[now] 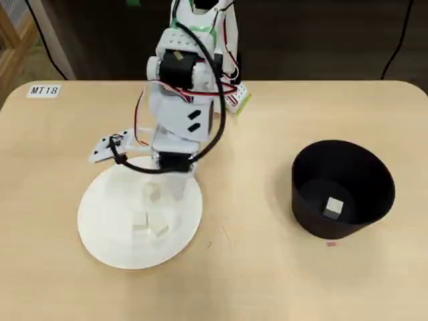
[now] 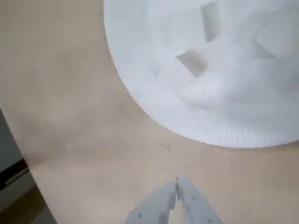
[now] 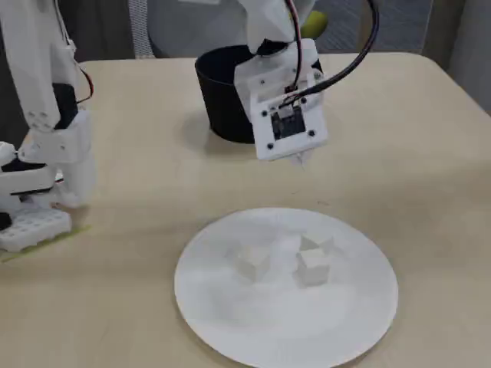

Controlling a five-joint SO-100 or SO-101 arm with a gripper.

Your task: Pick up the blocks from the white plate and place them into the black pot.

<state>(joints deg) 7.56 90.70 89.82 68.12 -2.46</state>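
I hold the gripper [image 2: 176,179] empty with fingers pressed together, hovering short of the white plate [image 2: 140,93] where three blocks [image 3: 313,267] lie ahead, one already in the black pot [image 1: 374,175]; next I must spread and descend.

There is one large round flat white plate [image 1: 100,227] and on it three small pale cream cubes [image 1: 148,225] can be counted in the overhead view, lying ahead of the closed jaws. One matte black round pot [image 1: 361,194] stands well apart from the jaws, and one more pale cube [image 1: 333,207] lies inside it
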